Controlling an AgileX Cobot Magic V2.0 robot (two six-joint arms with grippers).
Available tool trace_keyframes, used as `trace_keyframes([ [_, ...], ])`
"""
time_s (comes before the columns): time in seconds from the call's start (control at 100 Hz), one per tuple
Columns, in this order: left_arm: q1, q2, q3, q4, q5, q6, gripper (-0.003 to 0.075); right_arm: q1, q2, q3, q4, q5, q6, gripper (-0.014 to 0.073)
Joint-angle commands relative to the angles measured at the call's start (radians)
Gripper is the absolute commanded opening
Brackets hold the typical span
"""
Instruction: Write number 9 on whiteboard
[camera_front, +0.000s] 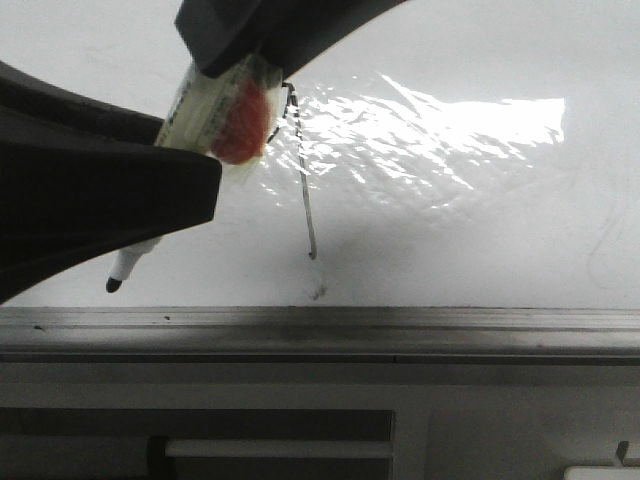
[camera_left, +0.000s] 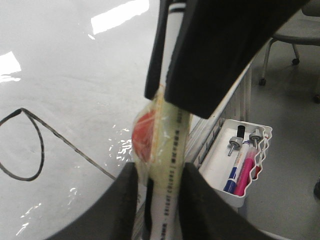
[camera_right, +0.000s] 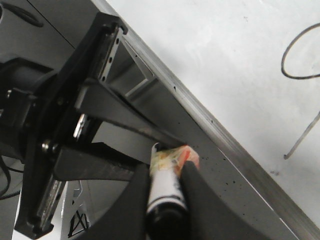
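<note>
The whiteboard (camera_front: 480, 230) is glossy white with a grey rail (camera_front: 400, 325) along its lower edge. The number 9 (camera_front: 305, 190) is a thin black line; its long tail shows, its loop is mostly hidden behind the marker. The left wrist view shows the 9's loop and tail (camera_left: 39, 145), and the right wrist view shows them too (camera_right: 302, 141). A white marker (camera_front: 205, 105) wrapped with tape and an orange lump points its black tip down-left, off the board surface. My left gripper (camera_front: 190, 150) and right gripper (camera_front: 240, 50) are both shut on the marker (camera_left: 172, 145), (camera_right: 165, 192).
A small dark smudge (camera_front: 319, 293) sits below the tail's end. A white wire tray (camera_left: 220, 180) holding a blue and a pink marker hangs at the board's side. A chair (camera_left: 295, 35) stands beyond on the floor. Grey frame panels lie below the rail.
</note>
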Motion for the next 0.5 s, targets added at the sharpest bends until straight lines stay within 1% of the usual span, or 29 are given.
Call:
trace_keyframes([
  [0.0,-0.009,-0.005,-0.032,-0.009,-0.081,0.003,0.001,0.002,-0.018,-0.03,0.013,-0.046,0.0,-0.0046],
  [0.03,-0.009,-0.005,-0.032,-0.009,-0.081,0.003,-0.002,0.002,-0.018,-0.03,0.013,-0.046,0.0,-0.0035],
  [0.1,-0.009,-0.005,-0.032,-0.009,-0.081,0.003,-0.002,0.002,-0.018,-0.03,0.013,-0.046,0.0,0.004],
  [0.23,-0.009,-0.005,-0.032,-0.029,-0.081,-0.004,-0.002,0.002,-0.018,-0.03,0.013,-0.048,0.0,0.0304],
  [0.29,-0.009,-0.005,-0.032,-0.118,-0.08,-0.011,-0.002,0.002,-0.018,-0.03,0.013,-0.054,0.0,0.0394],
  [0.34,-0.009,-0.005,-0.032,-0.232,-0.078,-0.011,-0.002,0.002,-0.018,-0.03,0.013,-0.057,0.0,0.0422],
  [0.42,-0.009,-0.005,-0.032,-0.463,-0.062,-0.025,-0.002,0.002,-0.018,-0.03,0.013,-0.057,0.0,0.042],
  [0.49,-0.009,-0.005,-0.032,-0.636,-0.041,-0.025,-0.002,0.002,-0.018,-0.03,0.013,-0.053,0.0,0.042],
])
